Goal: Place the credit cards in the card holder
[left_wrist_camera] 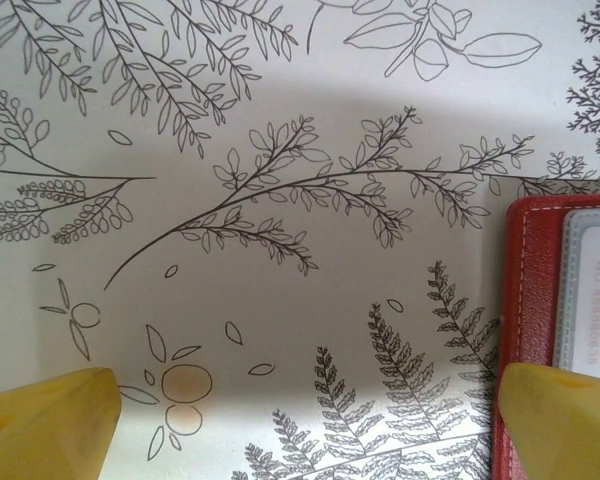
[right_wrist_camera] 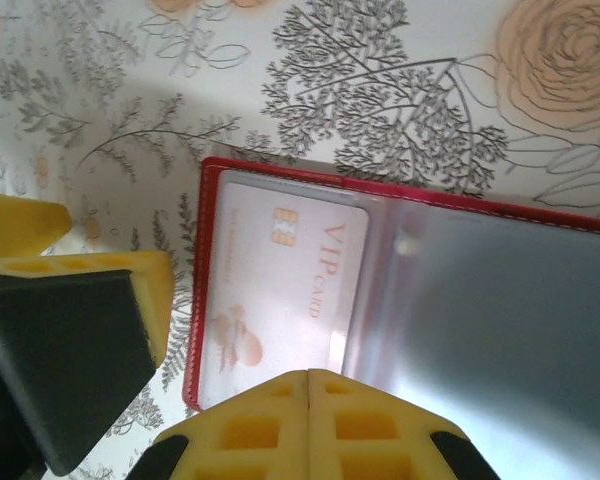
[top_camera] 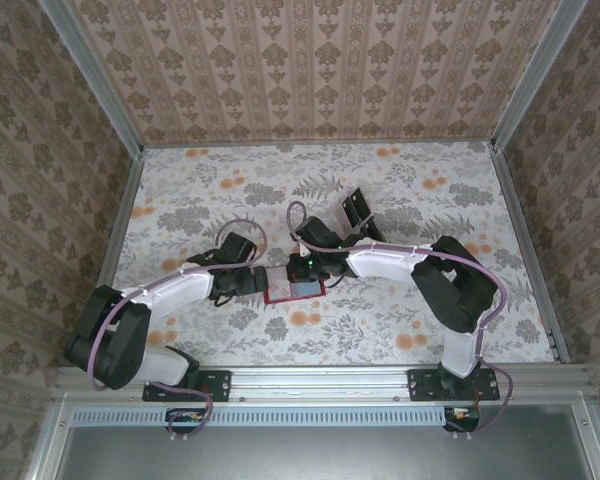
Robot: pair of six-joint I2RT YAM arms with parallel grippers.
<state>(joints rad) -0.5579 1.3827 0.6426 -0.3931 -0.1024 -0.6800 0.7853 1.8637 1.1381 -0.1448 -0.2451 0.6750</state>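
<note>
card holder (right_wrist_camera: 194,320) x1, open | VIP card (right_wrist_camera: 280,290) x1 in pkt

Right wrist view: I read "VIP CARD" in reddish letters on the pale pink credit card (right_wrist_camera: 280,290) in the red card holder (right_wrist_camera: 193,330). Left wrist view: the grey card (left_wrist_camera: 590,290) carries sideways print starting "NO"; the characters after it are too blurred for me to read.

The table (top_camera: 200,180) has a cloth with grey leaves and orange flowers on it. Walls (top_camera: 320,70) with brown flowery paper stand round three sides. A small tray (top_camera: 357,210) with dark parts sits toward the back
</note>
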